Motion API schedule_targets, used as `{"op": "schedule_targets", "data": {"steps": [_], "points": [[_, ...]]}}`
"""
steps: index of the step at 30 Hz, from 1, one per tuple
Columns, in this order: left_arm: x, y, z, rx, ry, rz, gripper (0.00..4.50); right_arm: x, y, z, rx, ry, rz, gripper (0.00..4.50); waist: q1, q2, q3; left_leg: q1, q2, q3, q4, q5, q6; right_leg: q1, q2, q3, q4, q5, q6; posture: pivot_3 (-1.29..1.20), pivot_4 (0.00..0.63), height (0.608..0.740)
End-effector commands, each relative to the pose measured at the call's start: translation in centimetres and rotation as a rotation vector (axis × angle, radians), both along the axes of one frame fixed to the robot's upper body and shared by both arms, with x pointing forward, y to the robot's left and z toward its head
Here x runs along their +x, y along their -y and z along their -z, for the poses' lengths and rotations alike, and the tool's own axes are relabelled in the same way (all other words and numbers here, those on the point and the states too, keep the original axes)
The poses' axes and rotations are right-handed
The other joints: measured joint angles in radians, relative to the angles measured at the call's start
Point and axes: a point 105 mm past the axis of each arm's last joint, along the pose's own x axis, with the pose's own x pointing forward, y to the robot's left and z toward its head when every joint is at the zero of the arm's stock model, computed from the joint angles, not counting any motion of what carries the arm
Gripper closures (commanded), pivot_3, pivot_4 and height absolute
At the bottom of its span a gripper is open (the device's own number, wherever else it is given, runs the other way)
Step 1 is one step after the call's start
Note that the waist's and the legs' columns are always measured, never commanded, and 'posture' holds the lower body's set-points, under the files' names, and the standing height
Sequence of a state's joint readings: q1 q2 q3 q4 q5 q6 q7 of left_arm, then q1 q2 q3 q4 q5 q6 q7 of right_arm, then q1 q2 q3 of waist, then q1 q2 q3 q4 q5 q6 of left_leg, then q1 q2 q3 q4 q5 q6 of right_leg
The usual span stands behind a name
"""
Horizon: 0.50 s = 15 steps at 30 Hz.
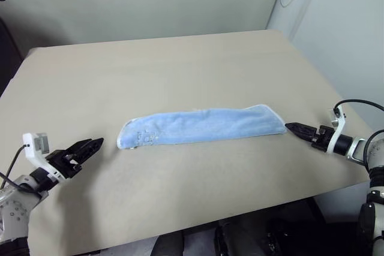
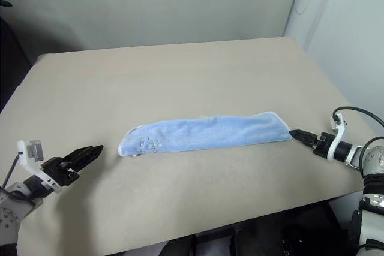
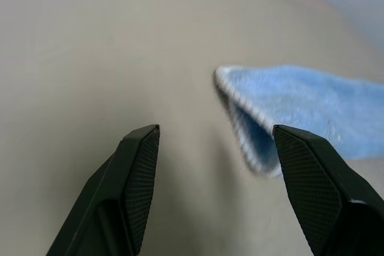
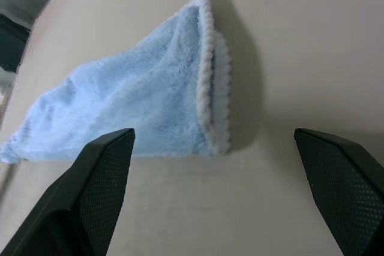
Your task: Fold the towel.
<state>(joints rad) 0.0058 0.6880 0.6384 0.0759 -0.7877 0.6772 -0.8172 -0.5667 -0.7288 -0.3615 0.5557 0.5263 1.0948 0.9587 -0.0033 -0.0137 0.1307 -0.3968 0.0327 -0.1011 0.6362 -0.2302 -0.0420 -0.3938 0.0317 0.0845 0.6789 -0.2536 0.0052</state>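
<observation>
On the counter (image 1: 180,64) the towel (image 1: 201,126) lies folded into a long strip; left gripper (image 1: 90,146) and right gripper (image 1: 294,128) sit just off its ends, jaws spread, holding nothing.

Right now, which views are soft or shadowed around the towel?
Left wrist view: towel blurred, dark shadow under its near end. Right wrist view: towel sharper, soft shadow beside its stitched edge. Head views: evenly lit, no glare on the table.
</observation>
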Motion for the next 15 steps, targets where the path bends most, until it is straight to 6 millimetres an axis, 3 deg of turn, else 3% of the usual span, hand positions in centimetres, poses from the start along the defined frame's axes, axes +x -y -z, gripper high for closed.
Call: {"op": "schedule_targets", "data": {"steps": [1, 7, 15], "points": [[0.1, 1.1, -2.2, 0.020, 0.090, 0.037, 1.23, -0.4, -2.2, -0.1, 0.079, -0.033, -0.039, 0.00, -0.002, -0.001, 0.000, 0.001, 0.000, 0.000, 0.000, 0.000, 0.000, 0.000, 0.000, 0.000, 0.000, 0.000, 0.000, 0.00, 0.150, 0.740], [0.4, 3.1, -3.1, 0.017, 0.121, 0.101, 1.23, 0.5, -5.5, -0.3, 0.126, -0.068, -0.049, 0.00, -0.017, -0.001, -0.001, 0.008, 0.000, 0.001, -0.002, 0.000, 0.000, 0.005, 0.001, 0.002, 0.000, -0.001, 0.000, 0.00, 0.150, 0.740], [0.8, 5.8, -3.6, 0.005, 0.153, 0.179, 1.23, 3.4, -6.2, 1.0, 0.163, -0.159, 0.130, 0.00, -0.032, -0.011, -0.007, 0.015, 0.000, 0.001, -0.003, -0.001, 0.001, 0.010, 0.001, 0.003, -0.001, -0.001, -0.001, 0.00, 0.150, 0.740]]}}
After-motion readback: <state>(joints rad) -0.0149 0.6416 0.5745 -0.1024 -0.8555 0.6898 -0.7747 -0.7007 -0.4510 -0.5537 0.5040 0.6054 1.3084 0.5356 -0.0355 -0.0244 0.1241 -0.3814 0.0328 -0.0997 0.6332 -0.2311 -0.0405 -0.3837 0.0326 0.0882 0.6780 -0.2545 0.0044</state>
